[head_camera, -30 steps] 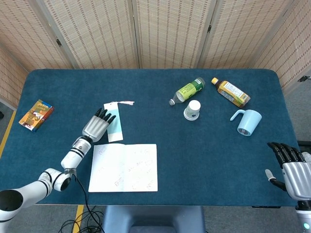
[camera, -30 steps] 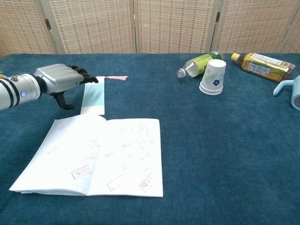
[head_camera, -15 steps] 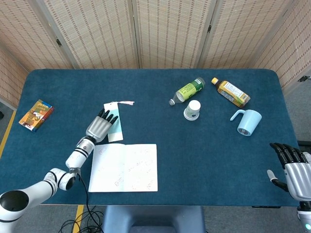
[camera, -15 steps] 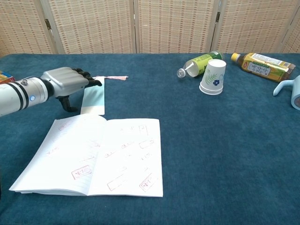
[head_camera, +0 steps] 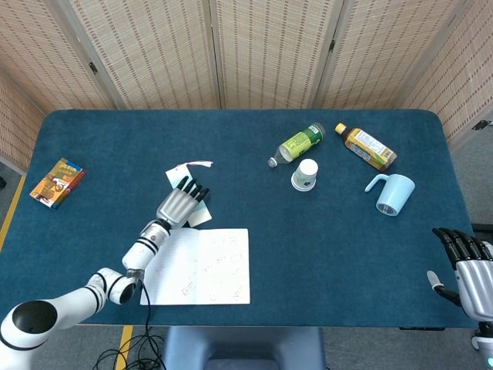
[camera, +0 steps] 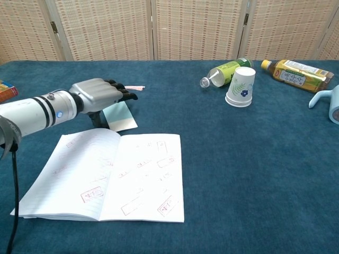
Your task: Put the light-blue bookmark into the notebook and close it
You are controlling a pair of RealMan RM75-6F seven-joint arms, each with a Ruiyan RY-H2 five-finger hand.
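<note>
One left hand (head_camera: pixel 179 205) — fingers spread — presses bookmark (camera: pixel 121 116) beside open notebook's (head_camera: pixel 199 266) top edge.

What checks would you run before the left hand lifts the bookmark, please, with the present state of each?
1. Notebook lies open, pages up: ok.
2. Left hand is over the light-blue bookmark: ok.
3. Bookmark actually gripped: not ok yet, the open hand only presses it to the table.
4. Bookmark lies beside the notebook's far edge, not on the pages: ok.
5. Right hand is away from the notebook, holding nothing: ok.
6. Paper cup and bottles stand far from the path: ok.
</note>
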